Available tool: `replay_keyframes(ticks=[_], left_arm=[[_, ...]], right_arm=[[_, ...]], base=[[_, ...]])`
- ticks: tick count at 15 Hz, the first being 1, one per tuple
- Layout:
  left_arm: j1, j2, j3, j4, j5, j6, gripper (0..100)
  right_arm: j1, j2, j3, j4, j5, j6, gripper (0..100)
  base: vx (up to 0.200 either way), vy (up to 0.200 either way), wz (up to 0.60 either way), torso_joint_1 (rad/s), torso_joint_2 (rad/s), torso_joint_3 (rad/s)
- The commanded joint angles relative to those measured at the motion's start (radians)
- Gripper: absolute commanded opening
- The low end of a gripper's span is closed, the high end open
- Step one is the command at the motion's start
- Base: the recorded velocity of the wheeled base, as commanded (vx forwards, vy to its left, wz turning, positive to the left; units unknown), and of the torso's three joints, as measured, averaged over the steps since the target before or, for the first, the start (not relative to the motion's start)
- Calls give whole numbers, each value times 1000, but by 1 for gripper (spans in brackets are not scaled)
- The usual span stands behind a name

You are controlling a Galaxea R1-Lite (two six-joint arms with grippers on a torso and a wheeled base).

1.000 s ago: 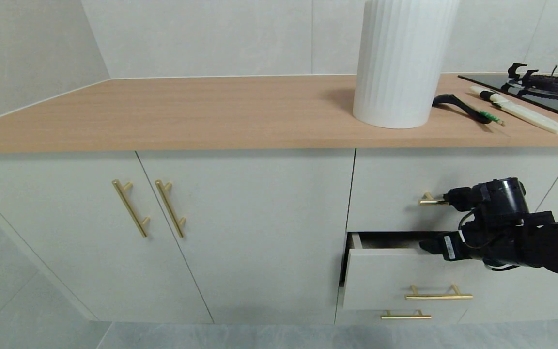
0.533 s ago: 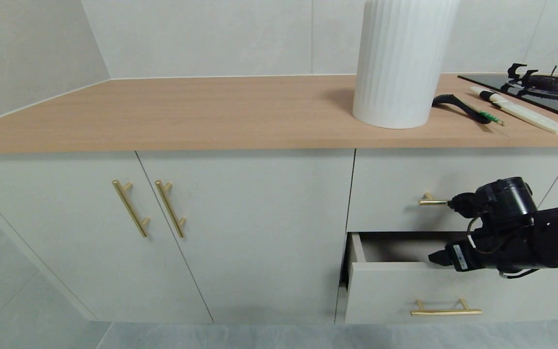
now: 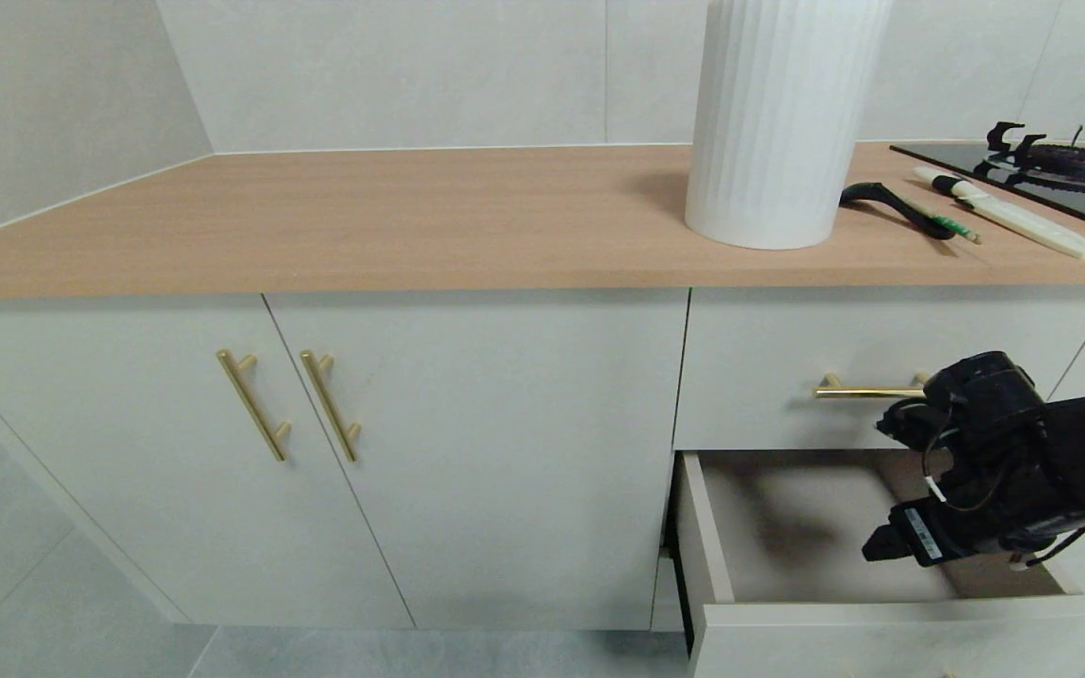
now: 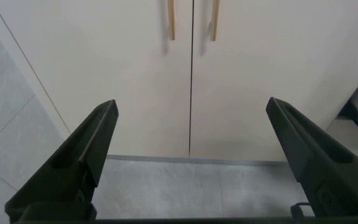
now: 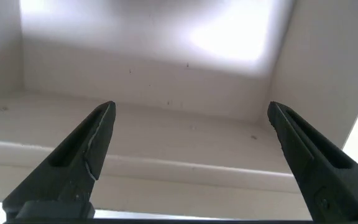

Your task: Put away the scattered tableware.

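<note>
The scattered tableware lies on the wooden counter (image 3: 411,217) at the right: a black-handled utensil (image 3: 893,207), a thin green-tipped stick (image 3: 955,227) and a white knife (image 3: 1013,215). Below them the middle drawer (image 3: 704,527) stands pulled far out, its inside bare. My right gripper (image 3: 882,548) hangs over the drawer's right part, open, holding nothing; the right wrist view shows its fingers (image 5: 86,155) spread before the drawer's pale inner wall (image 5: 166,68). My left gripper (image 4: 191,162) is open and holds nothing, low in front of the double cabinet doors (image 4: 191,74).
A tall white ribbed cylinder (image 3: 773,122) stands on the counter left of the utensils. A black hob (image 3: 1060,169) sits at the far right. The top drawer's brass handle (image 3: 867,391) is just above my right arm. The cabinet doors' brass handles (image 3: 288,405) are at the left.
The middle drawer has slid from slightly open to far out toward me. My right gripper drew back with it and now sits over the drawer's open inside.
</note>
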Motion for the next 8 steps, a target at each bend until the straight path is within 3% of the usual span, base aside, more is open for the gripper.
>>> replay_keyframes(ticks=[1,8], left_arm=[[0,1,0,0,0,0,100],[0,1,0,0,0,-1,100]], right_arm=[[1,-8,-6,25,0,-6,100],[3,-23,-1,249,1,-10,100]], base=[[0,0,0,0,0,0],[0,0,0,0,0,0]])
